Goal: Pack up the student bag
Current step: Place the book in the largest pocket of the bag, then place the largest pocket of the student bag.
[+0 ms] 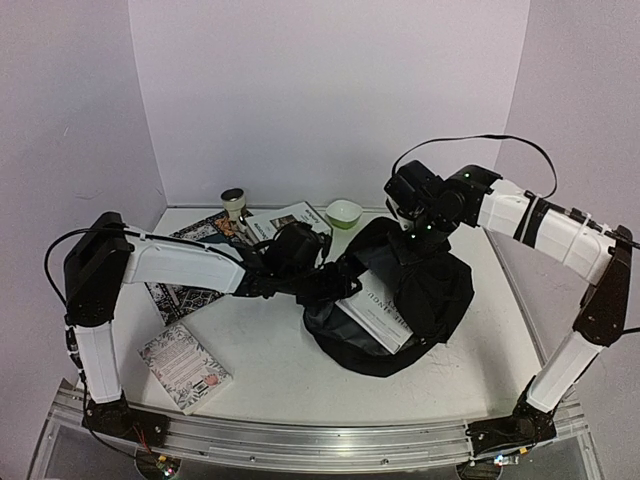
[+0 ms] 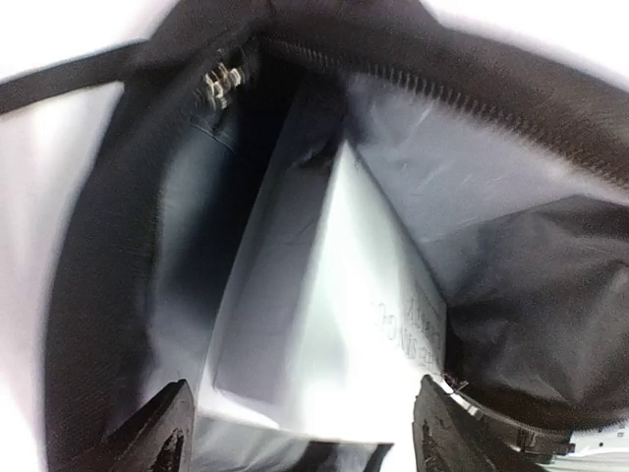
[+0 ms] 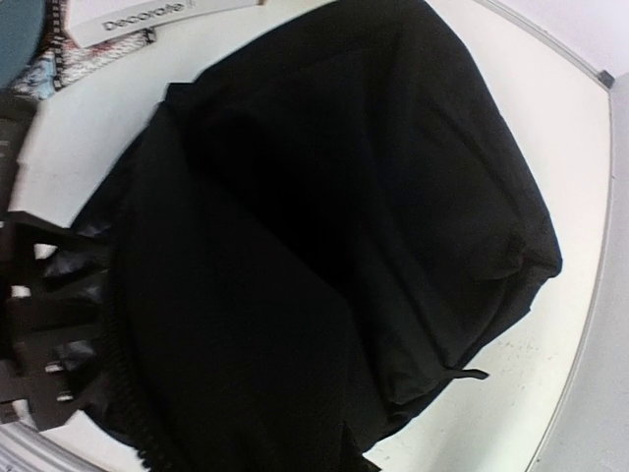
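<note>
Top view: bag (image 1: 440, 290) lies right of centre, a book (image 1: 375, 310) poking from its mouth. The right gripper (image 1: 422, 238) is clenched at the bag's top. Left wrist: left gripper (image 2: 300, 433) is spread wide, flanking the book inside the bag. Right wrist: the bag fills the frame.

The student bag (image 1: 445, 285) is matt black cloth — smooth grey lining inside — and the book (image 1: 378, 310) is smooth white paper.

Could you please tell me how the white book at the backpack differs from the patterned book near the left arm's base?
The white book has a plain pale cover with lettering; the patterned book is covered in a pinkish print. The white book sits partly inside the open student bag; the patterned book lies flat on the table, apart from it. Both are closed.
</note>
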### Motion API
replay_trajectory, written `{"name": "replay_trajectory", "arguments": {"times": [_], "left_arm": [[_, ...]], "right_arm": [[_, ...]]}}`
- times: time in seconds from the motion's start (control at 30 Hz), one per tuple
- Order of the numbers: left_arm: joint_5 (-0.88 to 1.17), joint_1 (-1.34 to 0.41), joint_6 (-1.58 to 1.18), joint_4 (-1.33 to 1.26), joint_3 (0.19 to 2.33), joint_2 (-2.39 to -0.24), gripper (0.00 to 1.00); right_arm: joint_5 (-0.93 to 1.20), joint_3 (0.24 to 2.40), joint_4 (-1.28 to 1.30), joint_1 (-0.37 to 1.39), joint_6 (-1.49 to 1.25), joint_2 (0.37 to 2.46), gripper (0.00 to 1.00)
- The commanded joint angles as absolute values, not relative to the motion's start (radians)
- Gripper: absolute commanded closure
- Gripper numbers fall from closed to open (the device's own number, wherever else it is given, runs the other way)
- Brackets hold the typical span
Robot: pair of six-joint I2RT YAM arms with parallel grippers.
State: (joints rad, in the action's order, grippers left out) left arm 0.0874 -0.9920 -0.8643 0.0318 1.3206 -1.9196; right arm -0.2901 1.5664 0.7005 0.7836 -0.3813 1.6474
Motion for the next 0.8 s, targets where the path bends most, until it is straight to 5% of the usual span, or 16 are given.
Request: {"name": "replay_trajectory", "arguments": {"times": [0.0, 0.47, 0.77], "left_arm": [[0.009, -0.976, -0.805, 0.096, 1.297, -1.752, 0.18], [0.075, -0.721, -0.843, 0.128, 1.052, -1.521, 0.1], [0.196, -0.524, -0.852, 0.101, 1.113, -1.63, 0.08]], "right_arm": [[-0.377, 1.514, 0.732, 0.772, -0.376, 1.609, 0.93], [-0.285, 1.401, 0.724, 0.77, -0.383, 1.571, 0.83], [-0.121, 1.324, 0.583, 0.77, -0.414, 1.489, 0.63]]}}
